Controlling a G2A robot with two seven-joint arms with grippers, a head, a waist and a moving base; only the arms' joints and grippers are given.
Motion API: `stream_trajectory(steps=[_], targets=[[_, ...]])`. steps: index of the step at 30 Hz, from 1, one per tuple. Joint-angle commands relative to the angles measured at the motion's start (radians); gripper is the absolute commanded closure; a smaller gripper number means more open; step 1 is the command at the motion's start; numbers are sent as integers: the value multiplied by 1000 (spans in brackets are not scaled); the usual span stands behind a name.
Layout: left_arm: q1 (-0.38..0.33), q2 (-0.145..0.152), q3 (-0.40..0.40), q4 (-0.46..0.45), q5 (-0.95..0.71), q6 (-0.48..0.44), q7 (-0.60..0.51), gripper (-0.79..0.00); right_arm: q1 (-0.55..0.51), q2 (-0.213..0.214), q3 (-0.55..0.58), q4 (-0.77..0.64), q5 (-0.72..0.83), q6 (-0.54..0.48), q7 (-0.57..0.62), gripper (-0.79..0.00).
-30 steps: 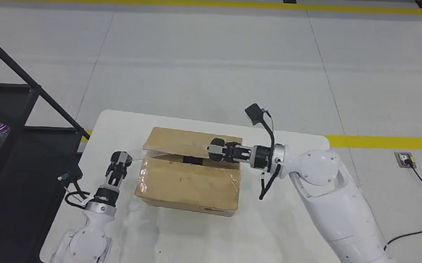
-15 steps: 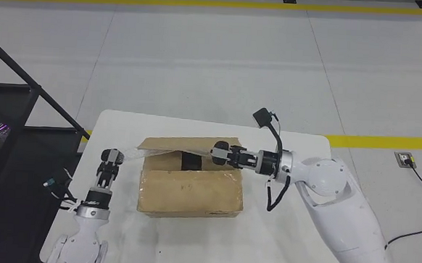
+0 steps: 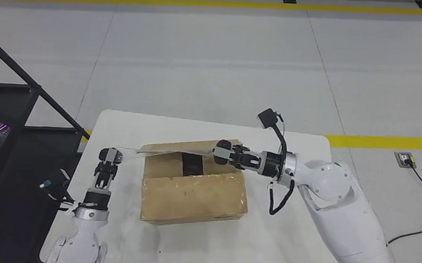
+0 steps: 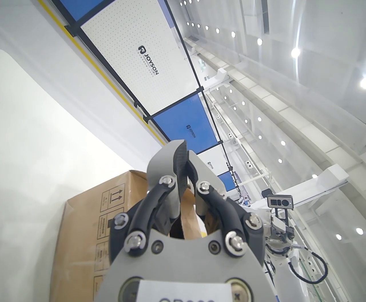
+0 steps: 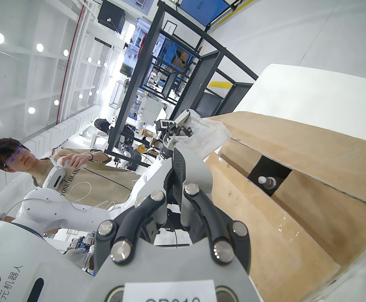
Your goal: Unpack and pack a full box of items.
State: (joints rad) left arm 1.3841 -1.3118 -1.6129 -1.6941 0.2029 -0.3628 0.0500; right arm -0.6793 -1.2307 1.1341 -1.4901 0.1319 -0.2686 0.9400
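A brown cardboard box (image 3: 192,196) (image 4: 85,217) (image 5: 286,228) sits mid-table. Its far flap is raised, and a dark gap (image 3: 191,163) between the flaps shows a bottle cap (image 5: 262,180) inside. A strip of clear tape (image 3: 133,153) (image 5: 206,131) runs from the far flap to my left gripper (image 3: 108,156) (image 4: 183,151) (image 5: 180,120), which is shut on it just off the box's left end. My right gripper (image 3: 217,151) (image 5: 178,154) lies shut over the box's far right corner, beside the raised flap. Whether it touches the flap I cannot tell.
The white table (image 3: 284,245) has bare surface to the right of and in front of the box. A black metal rack (image 3: 6,155) stands off the table's left edge.
The left gripper has drawn back to the left with the tape. The far flap has lifted and the gap has widened. The box has turned slightly and slid right; the right gripper shifted right.
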Motion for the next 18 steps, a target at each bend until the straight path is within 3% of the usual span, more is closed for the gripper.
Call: stream_trajectory(steps=[1,8,18], targets=[[0,0,-1,-7,-2,6,-2,0,19,-2,-5,1,3,16,-3,0],[-4,0,-7,-5,-22,22,-13,0,96,-13,-32,33,7,82,-49,0],[-2,2,-21,16,-47,3,-32,0,249,-43,-100,187,41,164,-73,0]])
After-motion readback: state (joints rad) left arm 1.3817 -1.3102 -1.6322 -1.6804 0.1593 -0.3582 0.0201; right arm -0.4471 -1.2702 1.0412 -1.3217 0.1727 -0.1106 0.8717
